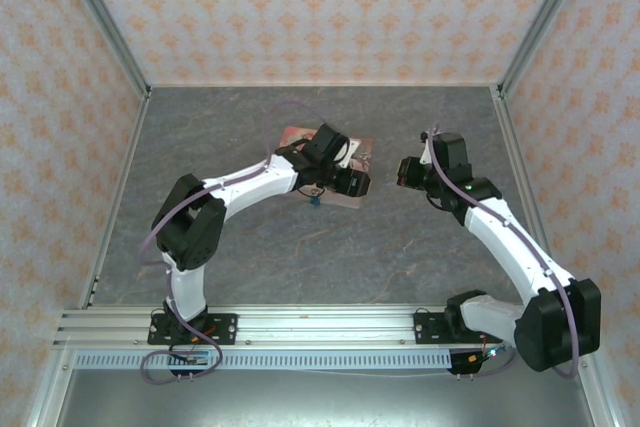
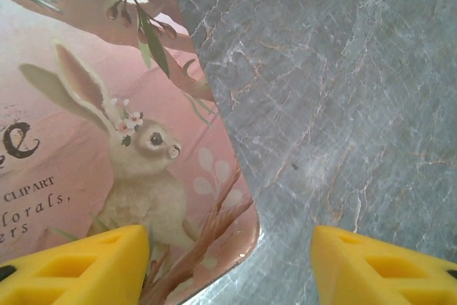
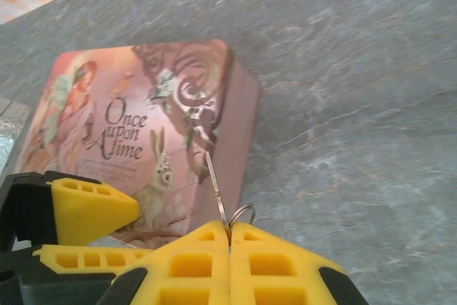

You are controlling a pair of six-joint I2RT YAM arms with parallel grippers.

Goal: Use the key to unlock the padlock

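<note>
Grey veined worktop (image 1: 250, 257), boxed in by patterned walls (image 1: 300, 7). Reaching in from the near edge, two white arms: left arm (image 1: 250, 182) bent toward the middle, right arm (image 1: 510, 242) curving in from the near right corner. A little beyond the worktop's middle, flat and lid up, a pink tin (image 1: 292, 137) printed with a rabbit and "Once upon a time". Over the tin's near right corner, left gripper (image 2: 228, 269), yellow fingers (image 2: 78, 266) spread wide with nothing between them, one above the lid, the other above bare worktop. Just right of the tin and apart from it, right gripper (image 3: 230, 237), pressed fully together on the key (image 3: 214, 183): thin silvery blade standing up out of the seam, wire ring (image 3: 244, 213) beside it. At the tin's near edge, under the left wrist, the padlock (image 1: 314, 199), a tiny blue speck; shackle too small to make out, and cannot tell whether touching the tin.
</note>
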